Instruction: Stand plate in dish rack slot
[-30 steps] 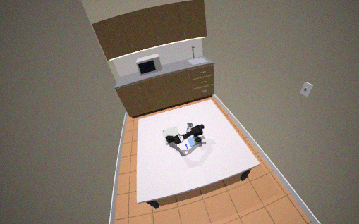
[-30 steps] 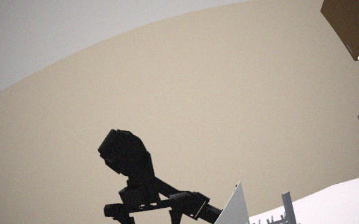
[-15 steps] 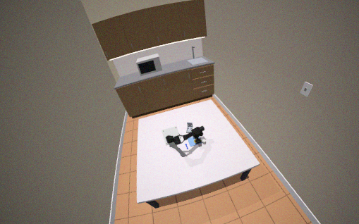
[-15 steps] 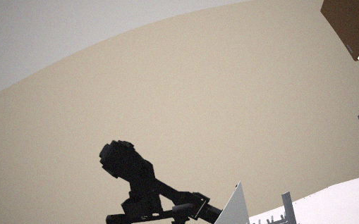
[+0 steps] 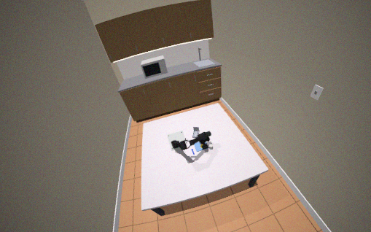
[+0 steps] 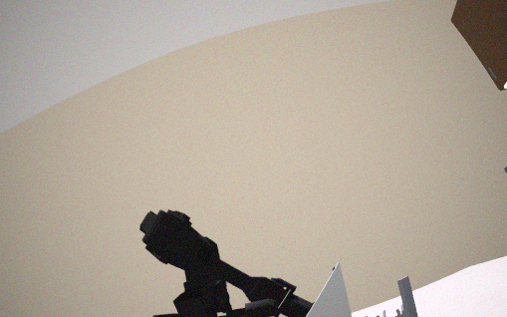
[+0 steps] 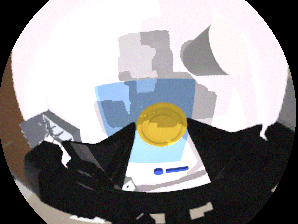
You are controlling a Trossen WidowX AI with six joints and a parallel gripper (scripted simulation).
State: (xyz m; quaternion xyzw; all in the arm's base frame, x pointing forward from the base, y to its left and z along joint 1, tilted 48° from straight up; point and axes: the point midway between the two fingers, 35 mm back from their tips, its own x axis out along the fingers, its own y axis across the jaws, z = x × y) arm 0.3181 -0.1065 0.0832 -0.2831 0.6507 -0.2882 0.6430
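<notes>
Plate (image 7: 148,119), round and yellow, on a pale blue square, lay flat on the white table (image 5: 205,175), near the middle of the top and straight under the gripper (image 7: 156,189). In the wrist view it filled the gap between the two dark fingers, which stood at either side of its near edge with space left around it; the claw was fairly wide, though a little narrowed, and gripped nothing. Whether the fingertips touched the rim could not be told.

From above, the black arm (image 5: 192,140) reached out from its base beside a pale square pad (image 5: 176,136), bent over the plate (image 5: 198,147). The dish rack (image 5: 196,130), small and grey, stood just beyond the arm, apart from the plate. In the low side view the arm (image 6: 196,259) showed as a dark shape leaning down to the right, with a pale upright triangular panel (image 6: 332,296) in front and the rack's grey posts (image 6: 406,296) just to the right of it.
</notes>
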